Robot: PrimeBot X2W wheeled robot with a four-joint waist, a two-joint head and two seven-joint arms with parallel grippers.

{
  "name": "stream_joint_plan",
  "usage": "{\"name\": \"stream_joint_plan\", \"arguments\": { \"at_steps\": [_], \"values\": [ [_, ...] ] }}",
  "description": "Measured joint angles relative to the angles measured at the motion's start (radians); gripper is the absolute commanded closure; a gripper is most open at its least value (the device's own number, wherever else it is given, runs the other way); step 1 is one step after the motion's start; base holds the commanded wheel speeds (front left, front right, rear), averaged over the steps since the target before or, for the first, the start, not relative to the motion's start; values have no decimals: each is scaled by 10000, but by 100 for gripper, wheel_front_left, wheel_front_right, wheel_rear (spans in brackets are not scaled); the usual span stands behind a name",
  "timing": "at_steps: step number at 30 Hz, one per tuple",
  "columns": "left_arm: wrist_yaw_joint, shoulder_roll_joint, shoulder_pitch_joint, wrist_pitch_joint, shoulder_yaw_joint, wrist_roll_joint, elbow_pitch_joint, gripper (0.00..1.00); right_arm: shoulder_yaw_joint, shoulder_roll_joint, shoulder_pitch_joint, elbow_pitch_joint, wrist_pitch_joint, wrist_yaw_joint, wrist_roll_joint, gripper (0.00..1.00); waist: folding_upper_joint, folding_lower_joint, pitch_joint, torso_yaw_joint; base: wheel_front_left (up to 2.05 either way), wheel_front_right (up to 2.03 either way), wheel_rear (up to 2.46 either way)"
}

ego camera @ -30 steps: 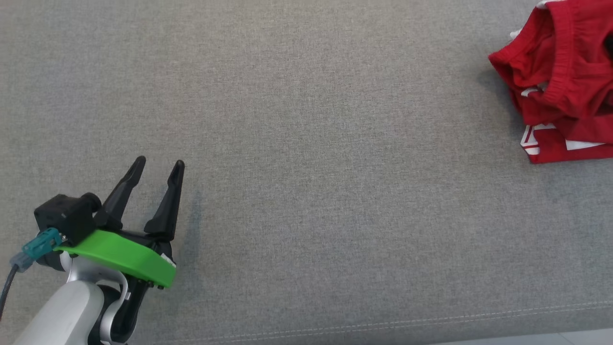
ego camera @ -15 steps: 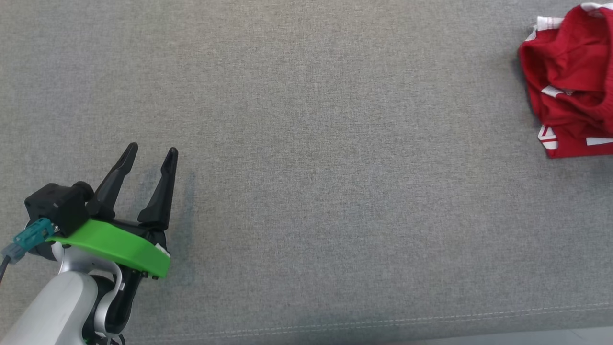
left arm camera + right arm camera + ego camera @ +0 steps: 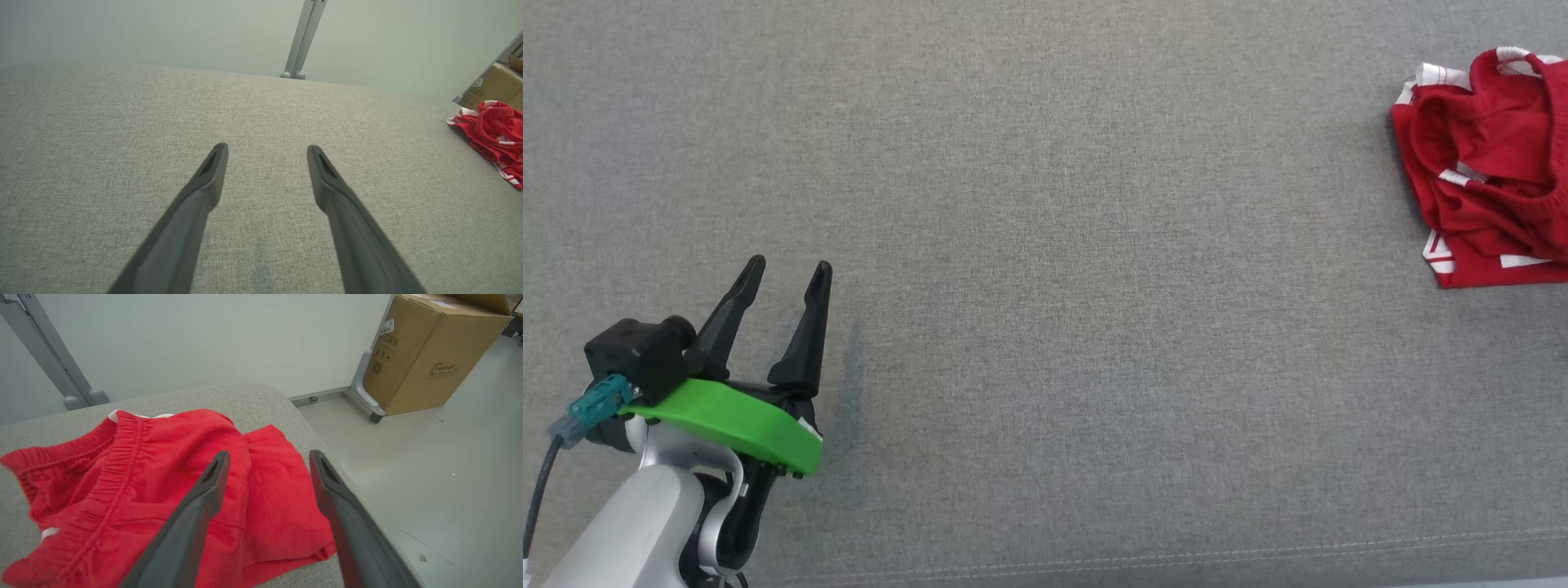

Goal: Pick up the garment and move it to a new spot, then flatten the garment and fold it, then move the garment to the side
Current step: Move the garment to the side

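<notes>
Currently the red garment (image 3: 1486, 171) lies bunched at the upper right of the head view, cut off by the right frame edge, resting on the grey fabric-covered table (image 3: 1045, 245). White trim shows along its top and lower left edges, and a gathered elastic waistband is visible. The left gripper (image 3: 790, 265) sits at the lower left of the same view, well apart from the garment. Its jaws are spread with nothing between them, over bare fabric. A green collar (image 3: 727, 420) rings the wrist, with a black camera housing (image 3: 637, 363) and a teal connector (image 3: 596, 402) to its left. In the left wrist view, the left gripper (image 3: 266, 148) points across open table, and the garment (image 3: 494, 134) is at the right edge of the frame. A grey metal post (image 3: 304, 36) rises at top centre and a cardboard box (image 3: 496, 83) sits just above the garment. In the right wrist view, the right gripper (image 3: 269, 455) has its jaws spread, with no cloth pinched between them. The garment (image 3: 163, 490) fills the lower left, with its waistband toward the left, and lies close to the table's rounded edge. The left-hand finger overlaps the cloth in the frame; whether it touches, I cannot tell. The pale floor (image 3: 449, 477) takes up the right of the frame and the cardboard box (image 3: 429, 355) stands at upper right.
</notes>
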Motion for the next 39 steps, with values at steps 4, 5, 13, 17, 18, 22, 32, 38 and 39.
{"name": "stream_joint_plan", "arguments": {
  "at_steps": [4, 5, 13, 17, 18, 22, 32, 38, 39],
  "values": [
    [0, -59, 21, -107, 38, -17, 136, 0, -165, 136, -16, -606, -224, 13, -165, 0, 0, 0, -337, 12, 0, 0, 0],
    [0, -67, 23, -119, 52, -21, 184, 0, -163, 201, -18, -769, -228, 13, -326, 0, 0, 0, -430, 12, 0, 0, 0],
    [0, -228, 179, -209, 73, -31, 428, 0, -280, 625, -5, -2115, -267, 12, -955, 0, 0, 0, -1246, 28, 0, 0, 0],
    [0, -366, 348, -267, 94, -61, 548, 0, -422, 940, 12, -3246, -265, 10, -1302, 0, 0, 0, -1663, 77, 0, 0, 0],
    [0, -376, 395, -267, 102, -61, 566, 0, -449, 1062, 44, -3513, -265, 10, -1327, 0, 0, 0, -1760, 96, 0, 0, 0],
    [0, -407, 502, -295, 121, -71, 594, 0, -502, 1563, 760, -4335, -265, 10, -1327, 0, 0, 0, -2098, 226, 0, 0, 0],
    [0, -648, 860, -499, 508, -134, 623, 0, -522, 2535, 2395, -5503, -267, -63, -1948, 0, 0, 0, -2575, 621, 0, 0, 0],
    [0, -713, 1428, -619, 1030, -82, 713, 0, -639, 2932, 3415, -6031, -265, -75, -2621, 0, 0, 0, -2889, 674, 0, 0, 0],
    [0, -706, 1493, -631, 1112, -23, 715, 0, -625, 2972, 3620, -6061, -265, -75, -2761, 0, 0, -1, -2921, 662, 0, 0, 0]
  ]
}}
